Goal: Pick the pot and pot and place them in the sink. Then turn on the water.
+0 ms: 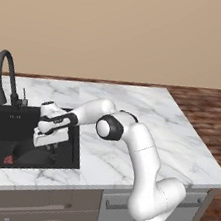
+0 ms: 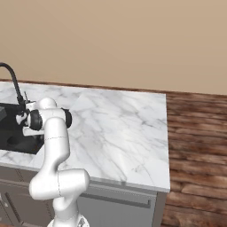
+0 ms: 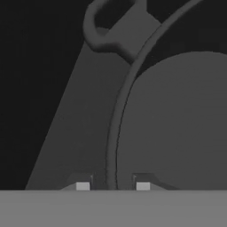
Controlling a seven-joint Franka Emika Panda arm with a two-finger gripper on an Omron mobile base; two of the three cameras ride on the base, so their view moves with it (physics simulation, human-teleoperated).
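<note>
Grey pot (image 3: 146,133) inside black sink (image 1: 9,124)

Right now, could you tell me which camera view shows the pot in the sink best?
The hand view: the pot is close up, its rim and loop handle clear, the gripper astride the rim. The left base view shows it as a dim shape in the sink. The right base view's arm partly hides it.

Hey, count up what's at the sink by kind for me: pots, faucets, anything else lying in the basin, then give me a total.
Pot: 1 that can be made out, grey, with a loop handle, in the sink
Faucet: 1, black
Small red thing: 1, in the basin, too small to identify
Total: 3
</note>
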